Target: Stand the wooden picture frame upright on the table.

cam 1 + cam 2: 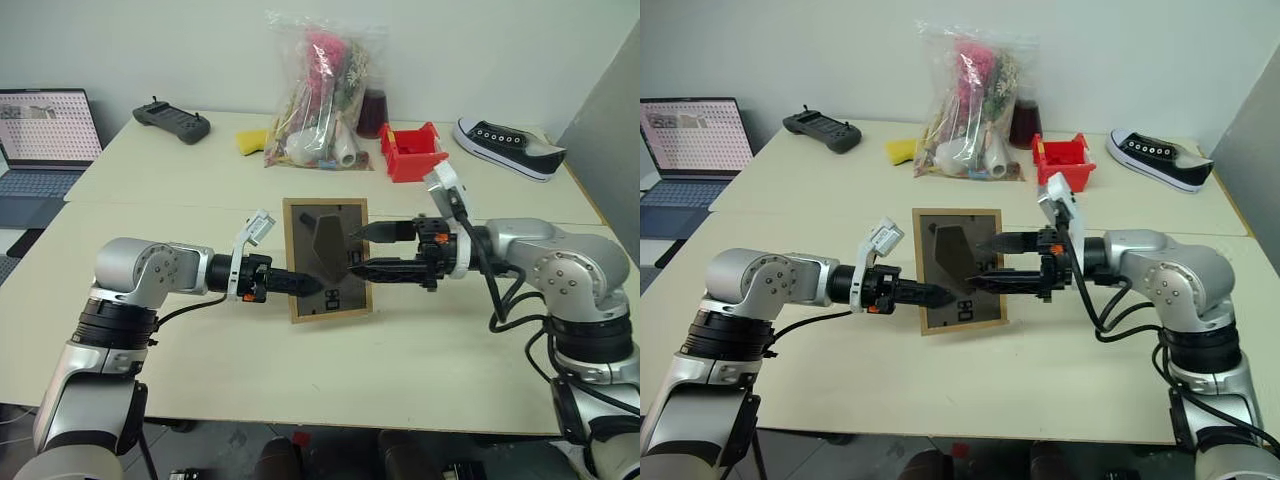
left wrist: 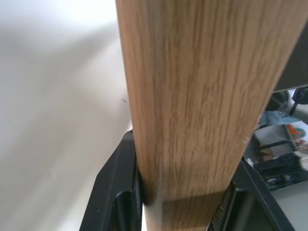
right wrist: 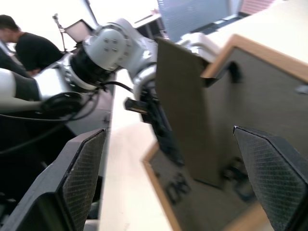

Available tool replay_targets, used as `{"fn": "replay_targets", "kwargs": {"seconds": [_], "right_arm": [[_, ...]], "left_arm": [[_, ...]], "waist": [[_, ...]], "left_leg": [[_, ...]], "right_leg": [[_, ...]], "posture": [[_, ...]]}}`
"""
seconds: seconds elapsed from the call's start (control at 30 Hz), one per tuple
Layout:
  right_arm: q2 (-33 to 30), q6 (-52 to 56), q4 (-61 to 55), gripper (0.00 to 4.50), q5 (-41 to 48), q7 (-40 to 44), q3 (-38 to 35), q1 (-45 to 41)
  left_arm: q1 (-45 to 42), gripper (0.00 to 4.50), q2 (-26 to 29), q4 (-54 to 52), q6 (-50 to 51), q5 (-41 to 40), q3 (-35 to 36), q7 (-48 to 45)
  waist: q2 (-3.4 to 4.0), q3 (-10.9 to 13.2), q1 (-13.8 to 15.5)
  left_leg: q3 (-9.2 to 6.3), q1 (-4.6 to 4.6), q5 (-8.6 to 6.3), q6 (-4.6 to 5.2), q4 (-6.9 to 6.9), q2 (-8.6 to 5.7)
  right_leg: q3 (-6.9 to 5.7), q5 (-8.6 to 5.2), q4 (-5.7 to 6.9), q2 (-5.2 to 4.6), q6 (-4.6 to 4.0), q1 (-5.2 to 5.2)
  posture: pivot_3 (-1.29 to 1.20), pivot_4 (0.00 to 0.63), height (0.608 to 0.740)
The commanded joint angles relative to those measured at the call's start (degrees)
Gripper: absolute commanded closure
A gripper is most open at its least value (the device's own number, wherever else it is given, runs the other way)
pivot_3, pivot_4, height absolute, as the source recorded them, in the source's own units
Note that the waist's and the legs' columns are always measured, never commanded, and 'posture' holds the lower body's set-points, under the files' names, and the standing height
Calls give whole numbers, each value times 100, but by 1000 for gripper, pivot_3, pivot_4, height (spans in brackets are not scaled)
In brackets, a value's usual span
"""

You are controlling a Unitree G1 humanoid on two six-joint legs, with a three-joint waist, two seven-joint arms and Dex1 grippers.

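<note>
Above the table (image 1: 420, 340), left end effector (image 1: 300, 284) grips the wooden picture frame (image 1: 300, 215); right end effector (image 1: 358, 250) gapes.

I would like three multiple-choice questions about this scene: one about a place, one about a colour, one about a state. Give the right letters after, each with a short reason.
1. Where does the red bin stand?
A. between the plastic bag and the shoe
B. beside the laptop
C. on the picture frame

2. What colour is the back panel of the wooden picture frame?
A. white
B. dark brown
C. red

3. How do the two hands stand?
A. both open and away from the frame
B. the left hand shut on the frame's edge, the right hand open at the fold-out stand
C. the right hand shut on the shoe

Answers:
1 A: the bin sits on the table with the bag on one side and the shoe on the other.
2 B: the panel inside the light-wood border is dark brown.
3 B: the left wrist view shows black fingers clamping the wood; the right fingers are spread wide.
</note>
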Motion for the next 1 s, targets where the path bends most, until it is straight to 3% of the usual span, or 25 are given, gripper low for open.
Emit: {"fn": "replay_targets", "kwargs": {"seconds": [0.03, 0.1, 0.17, 0.27, 0.33, 0.5, 0.63, 0.77, 1.0], "right_arm": [[-524, -3106, 220, 12, -1783, 256, 39, 564], [-749, -5392, 820, 12, -2911, 221, 285, 876], [-844, -8160, 1808, 12, -4248, -466, 496, 885], [-644, -10537, 2899, 12, -5691, -1740, 504, 431], [-511, -11424, 3402, 12, -6685, -2624, 494, 67], [54, -12184, 3987, 12, -7916, -3993, 658, -583], [246, -12476, 4119, 12, -8224, -4550, 784, -902], [171, -12641, 4424, 689, -8283, -4750, 991, -1084], [43, -12746, 4563, 2369, -8404, -5139, 1043, -1240]], "left_arm": [[-192, 3212, -205, 10, 908, -611, 732, 212], [-192, 3212, -235, 68, 1125, -869, 811, 344], [-211, 3212, -219, 142, 1158, -1197, 734, 472], [-358, 3212, -233, 408, 1158, -1682, 640, 729], [-404, 3212, -204, 475, 1158, -2001, 556, 911], [-310, 3212, -170, 417, 1158, -2809, 306, 1455], [-156, 3212, -116, 340, 1158, -3384, 282, 1911], [-24, 3212, -67, 321, 1158, -3751, 379, 2292], [162, 3212, -67, 278, 1158, -4251, 499, 2819]], "waist": [[-2, 1, 7], [-2, 1, 0], [-3, 2, -8], [-2, 7, -65], [-1, 10, -123], [-1, 10, -162], [-1, 10, -150], [-2, 10, -136], [-2, 10, -146]], "left_leg": [[-5, -8, 0, 0, 2, -4], [-6, -15, 0, 0, 5, -6], [-6, -14, 0, 0, 6, -7], [-1, -8, 2, -2, 12, -6], [2, -2, 4, -5, 16, -6], [7, 18, 31, -52, 0, -3], [5, 21, 36, -61, -1, -6], [3, 27, 37, -63, 4, -9], [7, 54, 37, -62, -2, -10]], "right_leg": [[-7, -2, -2, -4, 3, -2], [-7, -2, -2, -5, 5, -6], [-7, -3, -2, -6, 6, -5], [-2, -2, 8, -9, 6, -5], [4, -2, 20, -10, 6, -6], [13, -3, 31, -10, 3, -5], [13, -5, 39, -20, -1, -4], [9, -5, 41, -22, -1, 7], [15, -5, 40, -21, -1, 29]], "posture": [[0, 150, 740], [0, 150, 740], [0, 150, 740], [0, 150, 740], [0, 150, 740], [0, 150, 740], [0, 150, 740], [0, 150, 740], [0, 150, 740]]}}
